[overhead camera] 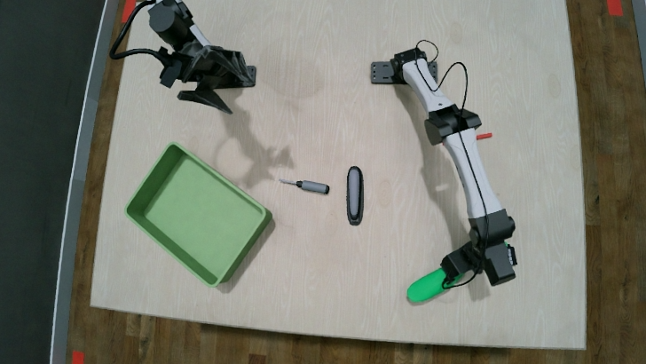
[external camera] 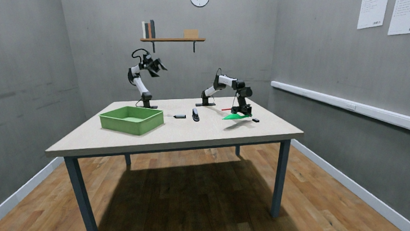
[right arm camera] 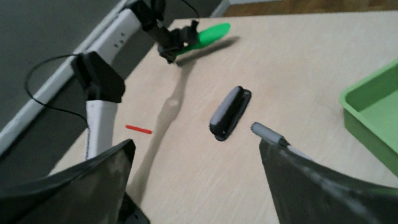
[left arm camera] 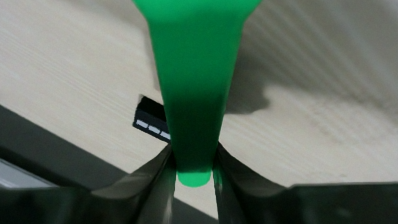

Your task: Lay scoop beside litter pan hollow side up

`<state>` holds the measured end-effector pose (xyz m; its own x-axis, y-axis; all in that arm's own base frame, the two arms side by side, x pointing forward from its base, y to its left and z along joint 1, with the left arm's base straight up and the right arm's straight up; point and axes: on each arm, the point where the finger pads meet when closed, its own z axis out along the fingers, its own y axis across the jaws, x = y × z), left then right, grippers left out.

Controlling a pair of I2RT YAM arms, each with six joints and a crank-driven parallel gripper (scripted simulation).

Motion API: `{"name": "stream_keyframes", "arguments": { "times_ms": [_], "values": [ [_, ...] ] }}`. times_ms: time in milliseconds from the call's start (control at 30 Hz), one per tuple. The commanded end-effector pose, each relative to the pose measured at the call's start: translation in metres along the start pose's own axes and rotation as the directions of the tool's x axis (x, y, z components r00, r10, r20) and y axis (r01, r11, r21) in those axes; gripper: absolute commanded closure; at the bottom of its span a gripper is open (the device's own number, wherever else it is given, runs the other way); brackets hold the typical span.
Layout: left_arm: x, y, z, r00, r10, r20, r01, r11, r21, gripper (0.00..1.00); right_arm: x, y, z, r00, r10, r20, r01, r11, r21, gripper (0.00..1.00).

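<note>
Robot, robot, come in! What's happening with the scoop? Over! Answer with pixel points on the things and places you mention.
Left gripper [overhead camera: 455,269] [external camera: 249,113] [left arm camera: 195,159] [right arm camera: 185,44] shut on scoop [overhead camera: 427,287] [external camera: 235,116] [left arm camera: 197,65] [right arm camera: 214,35], off the table. Right gripper [overhead camera: 240,98] [external camera: 162,72] [right arm camera: 196,144] open, empty. Stapler [overhead camera: 354,194] [external camera: 195,114] [right arm camera: 230,114] and screwdriver [overhead camera: 315,186] [external camera: 179,116] [right arm camera: 268,134] between scoop and pan [overhead camera: 199,212] [external camera: 120,126] [right arm camera: 367,137]. Over.

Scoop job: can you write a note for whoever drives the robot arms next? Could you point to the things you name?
Left gripper [overhead camera: 460,266] [external camera: 249,113] [left arm camera: 195,170] [right arm camera: 181,45]: shut on the scoop [overhead camera: 427,285] [external camera: 234,116] [left arm camera: 195,90] [right arm camera: 215,34] by its handle.
Right gripper [overhead camera: 240,97] [external camera: 162,72] [right arm camera: 197,145]: open, holding nothing.
Where: scoop in the air, far from the litter pan [overhead camera: 199,217] [external camera: 120,126] [right arm camera: 372,137], which stands upright. Stapler [overhead camera: 355,194] [external camera: 195,115] [right arm camera: 230,112] and screwdriver [overhead camera: 314,186] [external camera: 179,116] [right arm camera: 267,133] lie between them.
Done: scoop gripped and lifted.
Left: carry it over, lay it close beside the pan, hollow up, touching only the table, and let go. Don't shove the pan or tip anything.
</note>
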<state>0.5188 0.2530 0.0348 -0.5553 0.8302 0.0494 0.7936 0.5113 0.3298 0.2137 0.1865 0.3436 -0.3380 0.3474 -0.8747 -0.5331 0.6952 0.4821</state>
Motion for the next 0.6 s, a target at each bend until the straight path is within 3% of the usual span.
{"name": "stream_keyframes", "arguments": {
  "times_ms": [0, 433, 567],
  "values": [
    [-0.017, 0.030, -0.039, 0.990, -0.105, 0.089, 0.120, 0.976, -0.182, 0.82, 0.003, -0.003, -0.005, 0.995, -0.053, -0.082, 0.058, 0.997, 0.057, 0.00],
    [-0.063, 0.019, -0.048, 0.951, -0.222, 0.215, 0.266, 0.942, -0.204, 0.82, -0.013, 0.002, -0.014, 0.985, -0.122, -0.122, 0.132, 0.989, 0.072, 0.00],
    [-0.093, 0.020, -0.060, 0.898, -0.297, 0.323, 0.375, 0.902, -0.214, 0.82, -0.014, 0.001, -0.020, 0.973, -0.162, -0.166, 0.178, 0.981, 0.083, 0.00]
  ]
}}
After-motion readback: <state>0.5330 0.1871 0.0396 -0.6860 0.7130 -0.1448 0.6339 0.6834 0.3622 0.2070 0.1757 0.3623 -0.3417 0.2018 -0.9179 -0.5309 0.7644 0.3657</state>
